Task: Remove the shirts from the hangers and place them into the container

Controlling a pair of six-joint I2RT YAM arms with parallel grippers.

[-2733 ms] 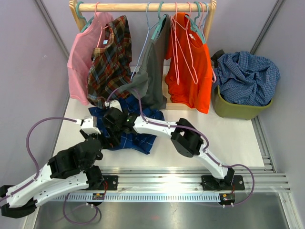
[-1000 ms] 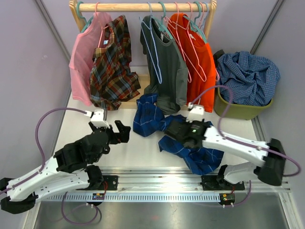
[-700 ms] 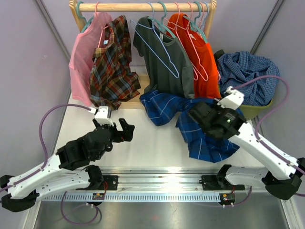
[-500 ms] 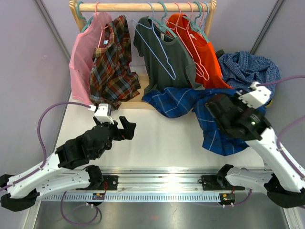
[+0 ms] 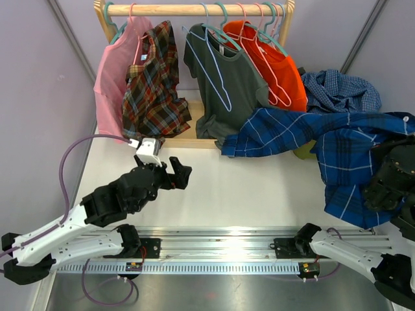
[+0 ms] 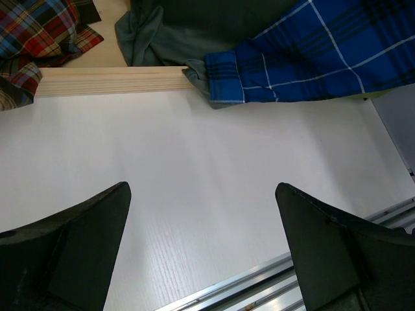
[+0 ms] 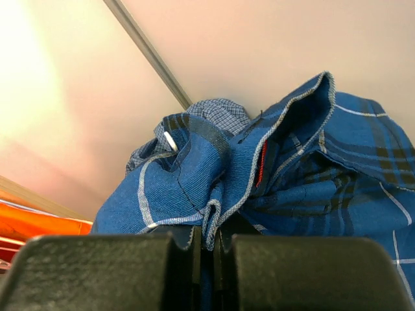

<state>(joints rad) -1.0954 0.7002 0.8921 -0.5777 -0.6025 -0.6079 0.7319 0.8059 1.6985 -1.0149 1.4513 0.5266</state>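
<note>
Top external: dark blue plaid button-up shirt (image 5: 305, 133) hangs stretched across the right side, above the white surface (image 5: 259, 194).
Right claw (image 7: 206, 249): pinched tight on that shirt's fabric.
Left claw (image 6: 202, 240): wide — holding nothing.

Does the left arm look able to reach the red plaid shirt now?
Likely yes: the left gripper, open and empty, sits just in front of the red plaid shirt with nothing between them.

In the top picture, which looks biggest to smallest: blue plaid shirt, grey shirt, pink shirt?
Biggest first: blue plaid shirt (held up nearer the camera, so unsure), grey shirt, pink shirt (partly hidden).
</note>
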